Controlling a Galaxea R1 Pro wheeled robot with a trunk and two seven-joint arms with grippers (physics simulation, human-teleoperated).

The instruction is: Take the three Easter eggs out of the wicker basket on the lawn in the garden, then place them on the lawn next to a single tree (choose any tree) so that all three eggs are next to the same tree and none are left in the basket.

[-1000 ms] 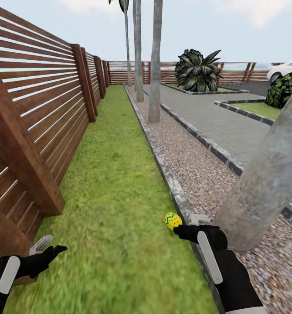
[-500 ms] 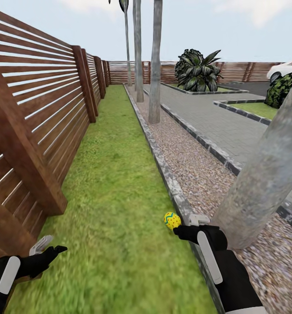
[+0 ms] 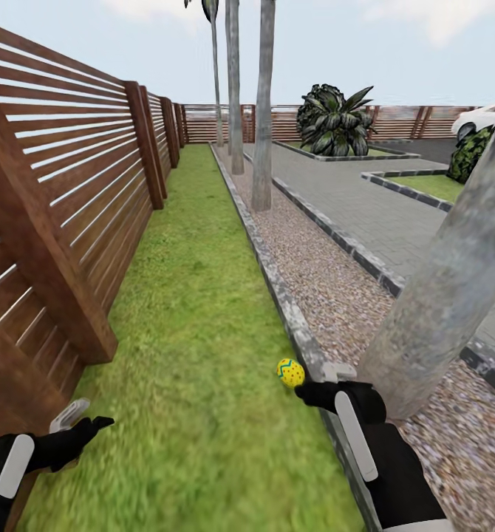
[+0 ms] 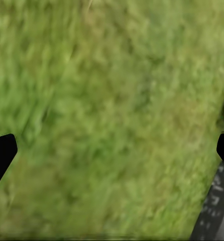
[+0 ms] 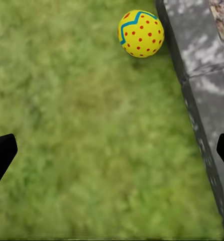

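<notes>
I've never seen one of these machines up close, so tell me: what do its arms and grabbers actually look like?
Both arms are glossy black with a long white rounded panel along the forearm. The left gripper ends in a black finger and a pale grey one; the right gripper is black with a light grey part at its tip. In each wrist view the fingertips show as plain black wedges. No cables or markings show.

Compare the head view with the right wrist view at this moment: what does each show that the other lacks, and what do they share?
Head view alone: the slatted wooden fence, the pebble gravel strip, the near grey tree beside it, and both arms, with the left gripper low near the fence.

Right wrist view alone: the egg's red dots and blue-green zigzag up close, and both dark fingertips spread wide with nothing between.

Shared: one Easter egg lying on the lawn beside the grey stone kerb, ahead of the right gripper.
</notes>
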